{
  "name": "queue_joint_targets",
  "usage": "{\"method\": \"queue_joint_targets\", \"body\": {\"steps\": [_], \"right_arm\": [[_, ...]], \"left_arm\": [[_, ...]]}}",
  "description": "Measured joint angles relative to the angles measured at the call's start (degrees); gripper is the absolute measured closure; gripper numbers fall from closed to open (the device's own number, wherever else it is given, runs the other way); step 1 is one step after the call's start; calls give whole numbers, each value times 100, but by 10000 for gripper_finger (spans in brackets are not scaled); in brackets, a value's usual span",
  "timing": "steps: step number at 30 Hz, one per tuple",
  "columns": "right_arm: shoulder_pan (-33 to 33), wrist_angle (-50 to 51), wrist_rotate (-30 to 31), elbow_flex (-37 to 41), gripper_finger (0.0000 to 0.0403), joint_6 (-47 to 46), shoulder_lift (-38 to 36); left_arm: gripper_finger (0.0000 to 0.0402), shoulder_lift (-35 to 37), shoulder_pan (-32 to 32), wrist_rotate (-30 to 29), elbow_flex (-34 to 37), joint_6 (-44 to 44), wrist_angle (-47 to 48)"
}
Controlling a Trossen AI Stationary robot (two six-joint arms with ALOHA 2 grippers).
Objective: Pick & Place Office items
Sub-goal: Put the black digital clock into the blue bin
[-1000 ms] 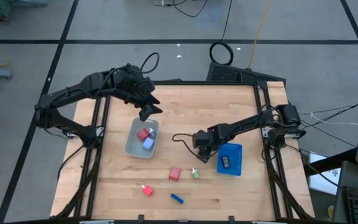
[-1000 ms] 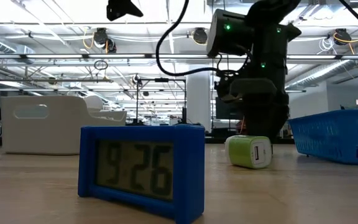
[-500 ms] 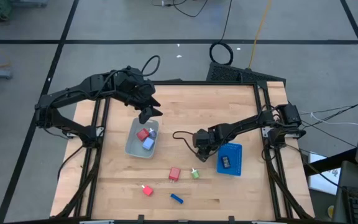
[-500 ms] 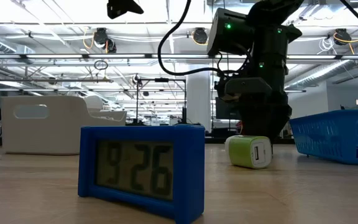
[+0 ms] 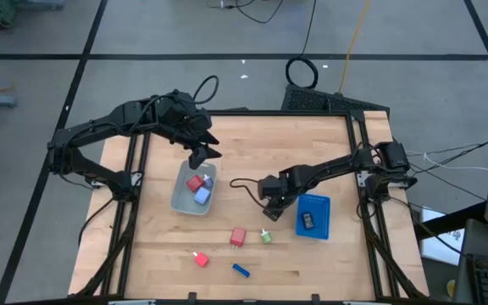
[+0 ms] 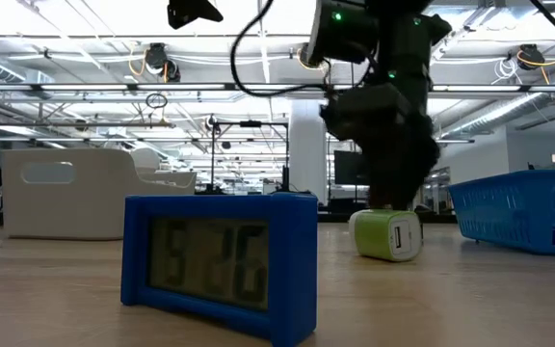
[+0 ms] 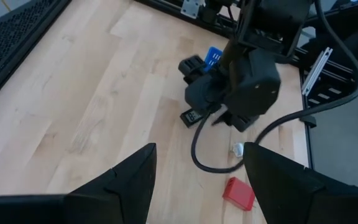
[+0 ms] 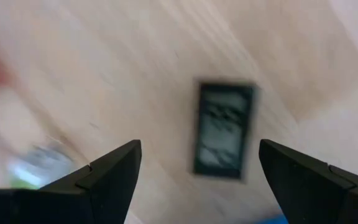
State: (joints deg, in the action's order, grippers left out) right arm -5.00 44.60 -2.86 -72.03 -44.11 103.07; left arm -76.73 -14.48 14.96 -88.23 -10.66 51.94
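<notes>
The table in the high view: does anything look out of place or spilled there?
Nothing looks spilled or damaged. Loose items lie on the table: a red block, a green piece, a small red piece and a blue piece.

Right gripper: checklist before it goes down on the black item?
1. Right gripper open: ok.
2. Black item lined up between its fingers: ok.
3. Black item lying flat on the table, apart from the green item: ok.
4. Left gripper well away, by the grey tray: ok.
5. Height left above the black item: cannot tell.
</notes>
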Motion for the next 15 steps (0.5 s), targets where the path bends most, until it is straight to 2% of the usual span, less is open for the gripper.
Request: {"method": "queue_joint_targets", "body": {"steps": [8,15], "right_arm": [[45,541,99,-19,85,-19,50],[-32,666,10,-601,87,33,206]], "left_arm": [[158,0,-24,-1,0,279,0],[158,-1,-143,-4,0,306,-2]]}}
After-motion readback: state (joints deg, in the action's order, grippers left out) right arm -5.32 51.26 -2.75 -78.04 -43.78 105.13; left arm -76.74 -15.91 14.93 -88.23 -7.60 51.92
